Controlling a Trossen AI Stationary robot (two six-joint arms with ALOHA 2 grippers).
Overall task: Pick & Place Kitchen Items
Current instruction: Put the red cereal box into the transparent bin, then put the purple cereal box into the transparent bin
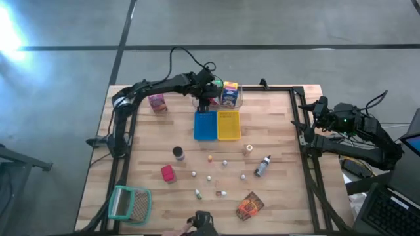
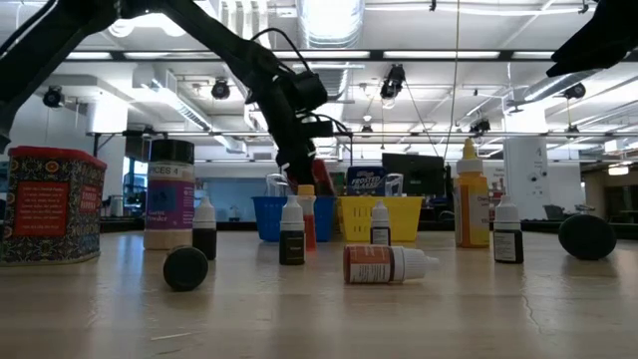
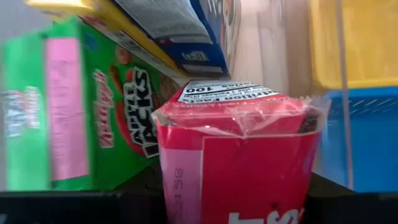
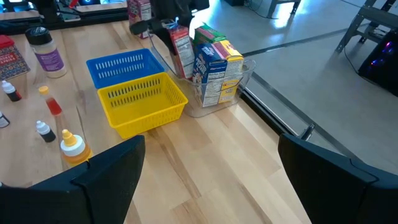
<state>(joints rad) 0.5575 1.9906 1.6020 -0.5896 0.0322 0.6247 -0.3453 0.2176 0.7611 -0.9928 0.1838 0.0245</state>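
Note:
My left gripper point(image 1: 205, 98) is over the clear tub point(image 4: 214, 102) at the table's far edge, shut on a red and white carton point(image 3: 242, 162). The tub also holds a green box, a blue box and a yellow box point(image 4: 214, 71), all standing upright. A pink packet point(image 1: 157, 103) stands left of the tub. Loose on the table are a dark jar point(image 1: 178, 153), a red can point(image 1: 168, 173), a grey bottle point(image 1: 262, 166), an orange packet point(image 1: 249, 206) and small pale pieces. My right gripper point(image 4: 211, 180) waits open at the table's right edge. My left gripper pinches the red carton between its two fingers, on two opposite sides near its upper end point(image 4: 176, 38). The fingers slant down from the table's left and far side. The carton hangs tilted below them, its lower end point(image 4: 186, 70) inside the clear tub beside the green box.
A blue tray point(image 1: 205, 124) and a yellow tray point(image 1: 228, 124) sit side by side just in front of the tub. A teal-rimmed mesh basket point(image 1: 130, 203) lies at the near left corner. A yellow-capped bottle point(image 4: 73, 146) and small dropper bottles stand mid-table.

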